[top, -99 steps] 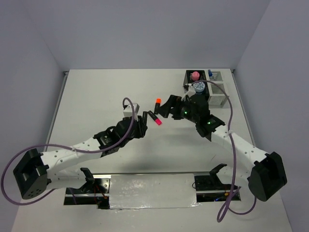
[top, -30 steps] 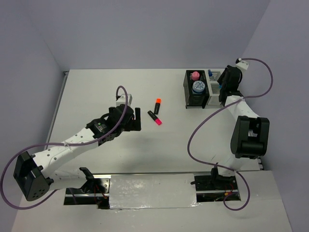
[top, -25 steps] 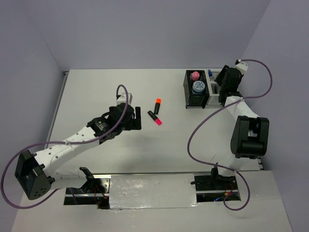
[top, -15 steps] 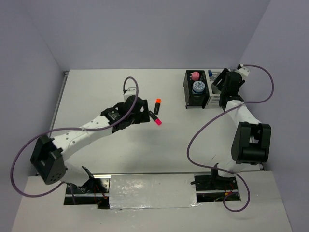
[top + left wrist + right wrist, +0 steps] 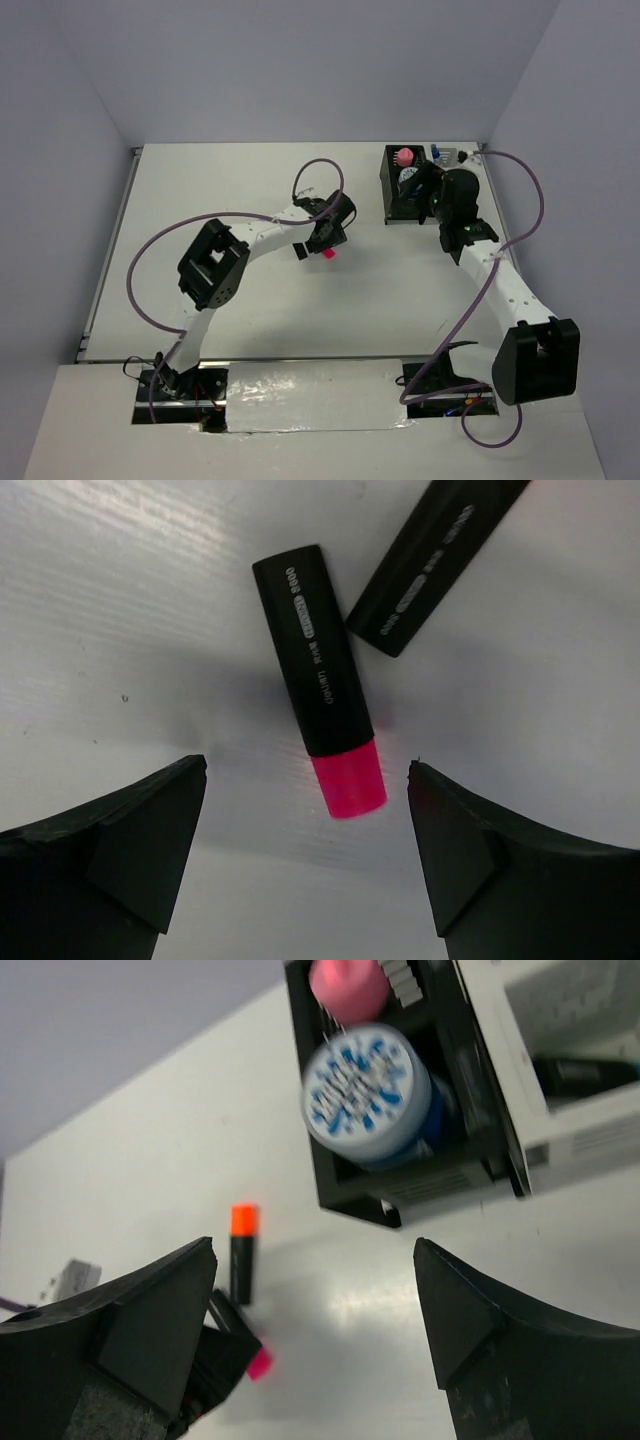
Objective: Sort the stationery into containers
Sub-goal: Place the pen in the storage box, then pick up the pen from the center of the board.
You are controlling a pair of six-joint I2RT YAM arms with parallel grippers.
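1. Near the middle of the table (image 5: 200, 200), the left gripper (image 5: 302, 772) hangs directly over the pink-ended marker (image 5: 318, 670). Its fingers (image 5: 110, 850) are spread wide and grip nothing.
2. That marker lies flat on the table. Its pink end sits between the two fingertips and its black body runs away from them. Neither finger touches it.
3. Just beside it lies the orange-ended marker (image 5: 241, 1255), also flat, with the two black ends nearly touching.
4. Over at the far right, the right gripper (image 5: 312, 1250) is likewise spread wide and empty, hovering near the front of the black box (image 5: 420, 1185).
5. A blue tape roll (image 5: 365, 1090) and a pink-capped tube (image 5: 347, 985) stand in the black box. The adjoining white box (image 5: 590, 1135) holds a black marker (image 5: 590, 1072).
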